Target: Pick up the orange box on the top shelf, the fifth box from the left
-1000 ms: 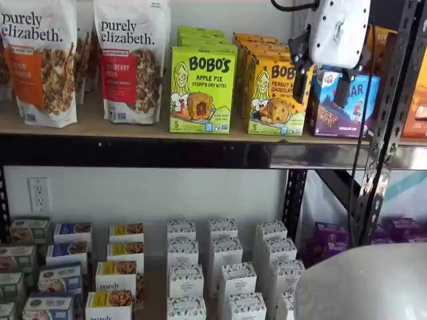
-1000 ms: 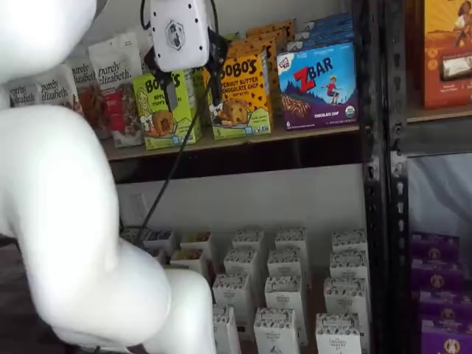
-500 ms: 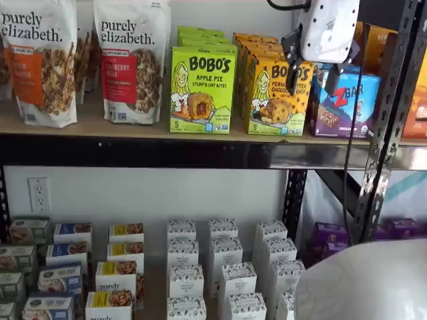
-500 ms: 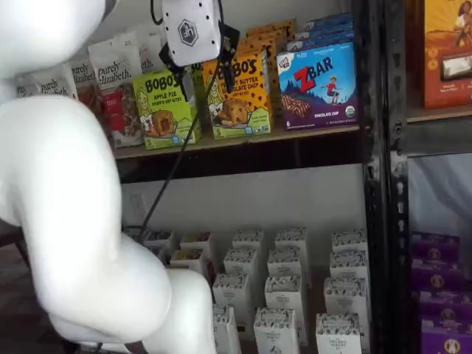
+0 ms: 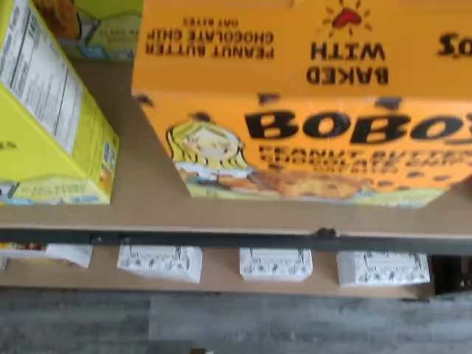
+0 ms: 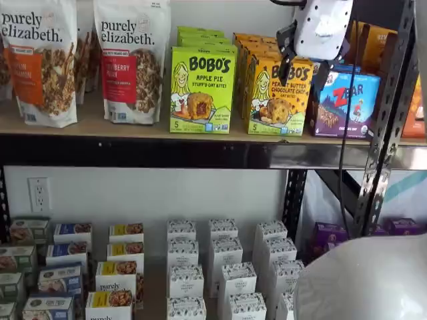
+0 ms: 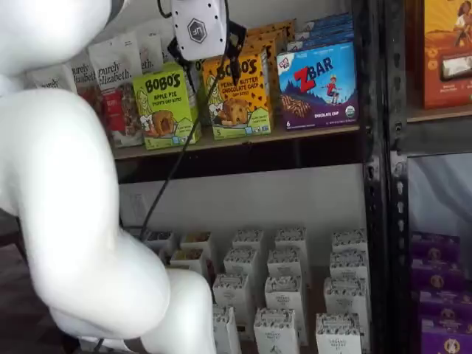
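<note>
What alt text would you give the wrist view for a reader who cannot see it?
Close view down onto the orange box of Bobo's peanut butter chocolate chip oat bites, the print on its top upside down, standing on the top shelf. A lime-green carton stands beside it, apart from it, and small white boxes show on a lower level past the shelf's front edge. No end effector fingers appear.

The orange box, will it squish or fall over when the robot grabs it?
The orange box looks like a stiff cardboard carton, so it probably won't squish much. It stands upright and tall on the shelf, so a push up high might tip it backward. It's probably light.
</note>
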Robot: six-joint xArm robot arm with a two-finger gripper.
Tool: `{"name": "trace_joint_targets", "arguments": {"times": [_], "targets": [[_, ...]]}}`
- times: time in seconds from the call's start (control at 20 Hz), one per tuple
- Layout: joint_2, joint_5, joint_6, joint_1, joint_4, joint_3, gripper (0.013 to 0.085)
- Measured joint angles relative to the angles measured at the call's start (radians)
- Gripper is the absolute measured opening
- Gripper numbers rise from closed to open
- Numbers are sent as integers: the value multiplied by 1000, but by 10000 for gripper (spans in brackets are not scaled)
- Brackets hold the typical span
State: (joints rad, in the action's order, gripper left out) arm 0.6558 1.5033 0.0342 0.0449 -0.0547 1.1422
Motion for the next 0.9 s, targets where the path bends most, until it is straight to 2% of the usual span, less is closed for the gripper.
{"name": "trace_joint_targets", "arguments": {"times": [0.25,0.9], "targets": [[-20,-54,2,1,6,6,850],[-95,-72,-12,-15,9,58,850]]}}
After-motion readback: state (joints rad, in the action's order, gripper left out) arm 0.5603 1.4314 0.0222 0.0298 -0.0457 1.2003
